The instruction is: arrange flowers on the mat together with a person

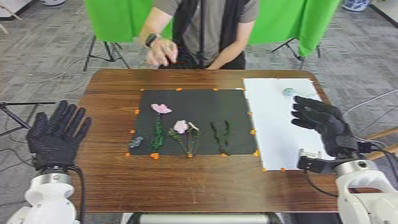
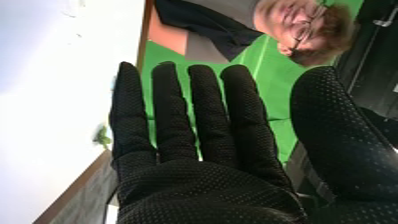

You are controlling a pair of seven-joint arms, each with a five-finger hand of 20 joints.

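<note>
In the head view the left hand [image 1: 59, 131] stands open beside the table's left edge. The right hand [image 1: 318, 118] is above the white mat with its fingers relaxed; in the right wrist view the right hand [image 2: 209, 185] has straight fingers and holds nothing. On the black mat [image 1: 191, 112] lie a pink flower on a long green stem [image 1: 160, 109], a pale pink flower with thin stems [image 1: 181, 127], dark green stems [image 1: 220, 137] and a small grey-blue sprig [image 1: 136, 142]. A small pale green flower [image 1: 290, 92] lies on the white mat [image 1: 275, 115], near its far end.
Orange tape pieces [image 1: 155, 156] edge the black mat on the brown table [image 1: 178, 187]. A person sits across the table, one hand [image 1: 162, 52] raised near its far edge. A small pale object [image 1: 310, 153] is by the right wrist.
</note>
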